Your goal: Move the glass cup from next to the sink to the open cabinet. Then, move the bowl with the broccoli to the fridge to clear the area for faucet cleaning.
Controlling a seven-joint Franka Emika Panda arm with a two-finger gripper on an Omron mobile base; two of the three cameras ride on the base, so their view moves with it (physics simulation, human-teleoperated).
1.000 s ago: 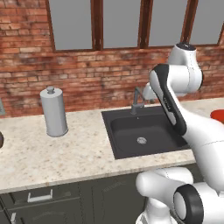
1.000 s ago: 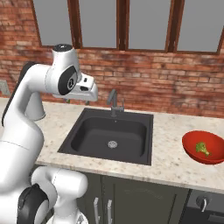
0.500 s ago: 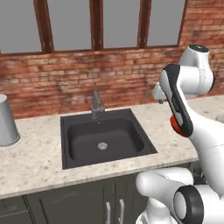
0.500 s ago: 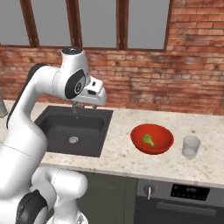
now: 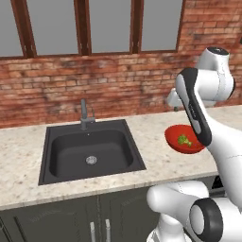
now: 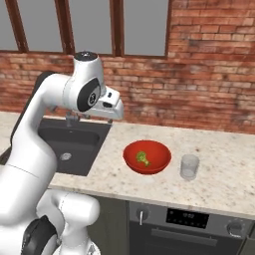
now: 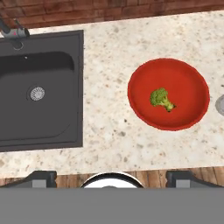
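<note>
A: Since half a second ago the whole picture has shifted, so the base has driven to the right. The sink [image 5: 90, 150] is now more to the left in the left base view, and the tall grey cylinder is gone from that view.

B: And the things themselves?

A: They lie as before on the countertop [image 6: 224, 184]. The bowl with the broccoli [image 6: 147, 157] stands right of the sink, apart from its edge, with one green piece inside. The glass cup [image 6: 189, 167] stands upright just beside the bowl, on its far side from the sink, not touching it.

B: Where is the gripper [image 7: 111, 177]?

A: High over the counter, looking straight down. In the hand view the two dark fingertips [image 7: 41, 178] stand far apart at the bottom edge, so the jaws are spread wide and hold nothing. The red bowl is under the hand, a little to the right in that view, and a grey sliver of the cup shows at the right border.

B: The faucet [image 5: 85, 115]?

A: Behind the sink, against the brick wall [image 6: 209, 69].
</note>
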